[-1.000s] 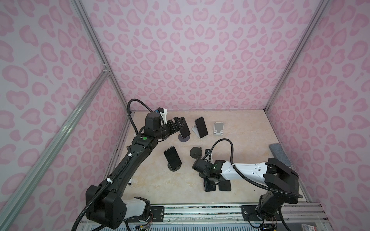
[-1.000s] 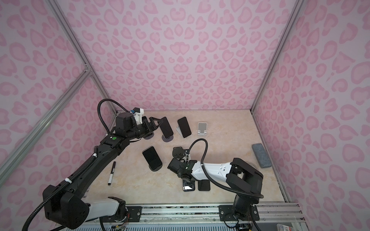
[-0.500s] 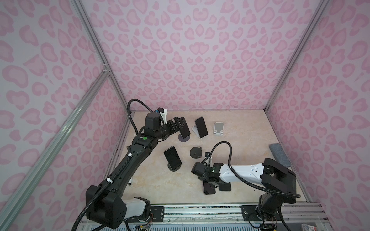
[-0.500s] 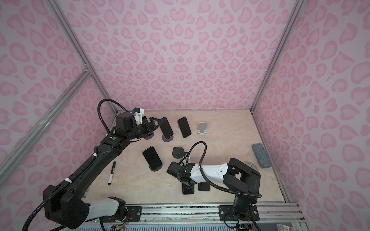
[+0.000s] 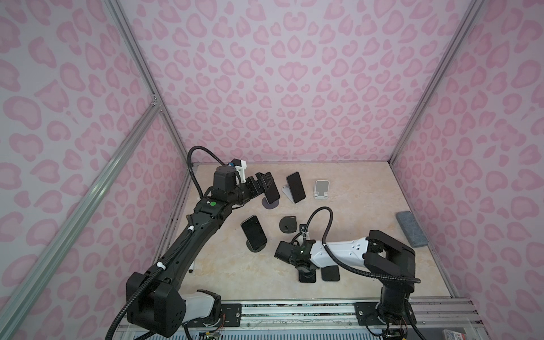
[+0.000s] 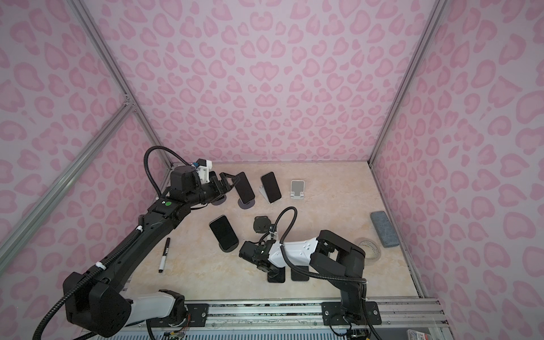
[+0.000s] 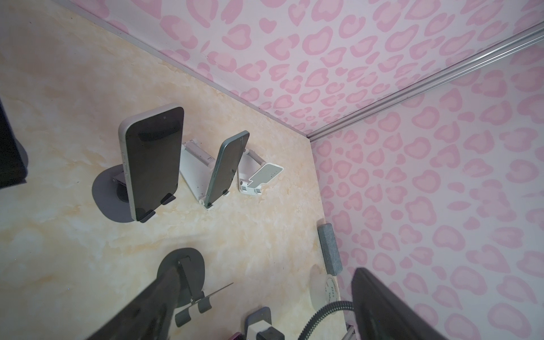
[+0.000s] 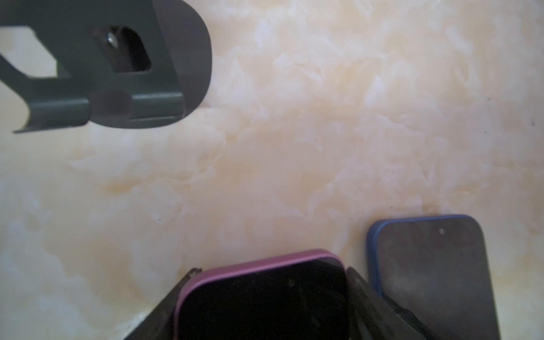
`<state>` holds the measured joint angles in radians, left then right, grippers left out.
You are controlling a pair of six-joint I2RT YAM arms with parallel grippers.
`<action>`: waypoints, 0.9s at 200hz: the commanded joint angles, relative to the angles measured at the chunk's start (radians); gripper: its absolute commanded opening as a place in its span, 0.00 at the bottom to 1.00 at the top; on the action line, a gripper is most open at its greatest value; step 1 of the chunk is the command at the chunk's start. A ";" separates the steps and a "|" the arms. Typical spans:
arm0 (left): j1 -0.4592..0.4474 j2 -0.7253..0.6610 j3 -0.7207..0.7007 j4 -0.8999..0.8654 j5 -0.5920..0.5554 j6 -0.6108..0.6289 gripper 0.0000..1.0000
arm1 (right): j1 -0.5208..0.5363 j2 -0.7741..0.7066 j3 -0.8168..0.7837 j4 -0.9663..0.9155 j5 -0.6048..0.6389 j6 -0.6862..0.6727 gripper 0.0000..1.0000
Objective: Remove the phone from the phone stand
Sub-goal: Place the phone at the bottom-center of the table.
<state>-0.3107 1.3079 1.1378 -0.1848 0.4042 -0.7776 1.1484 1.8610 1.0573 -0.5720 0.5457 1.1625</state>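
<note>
A pink-cased phone (image 8: 262, 294) lies flat near the table's front (image 5: 307, 278), right beside a blue-cased phone (image 8: 432, 273). My right gripper (image 8: 270, 269) is over its end, with a finger against each long side. The empty black phone stand (image 8: 117, 73) sits a little beyond it (image 5: 288, 225). At the back left my left gripper (image 5: 266, 182) hangs open and holds nothing, just left of a phone on a grey round stand (image 7: 153, 159).
A teal phone leans on a white stand (image 5: 295, 187), next to an empty white stand (image 5: 321, 190). Another phone on a dark stand (image 5: 253, 232) is at mid-left. A marker (image 6: 164, 254), a grey eraser (image 5: 411, 229) and a tape roll (image 6: 369, 250) lie near the edges.
My right arm has shifted a little to the left, with its gripper still over the pink-cased phone. The left arm has not moved.
</note>
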 commanded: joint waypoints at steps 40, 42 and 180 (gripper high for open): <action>0.000 -0.012 -0.002 0.034 0.001 0.004 0.94 | 0.002 0.041 -0.004 -0.044 0.022 0.029 0.78; 0.001 -0.012 -0.001 0.034 0.001 0.006 0.94 | 0.003 0.042 -0.003 -0.042 0.020 0.029 0.78; 0.001 0.019 0.002 0.032 0.007 0.008 0.94 | -0.009 -0.053 -0.136 0.159 -0.121 -0.207 0.78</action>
<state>-0.3107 1.3209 1.1378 -0.1837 0.4042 -0.7761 1.1477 1.8095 0.9455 -0.4023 0.5537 1.0584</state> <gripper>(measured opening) 0.938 0.774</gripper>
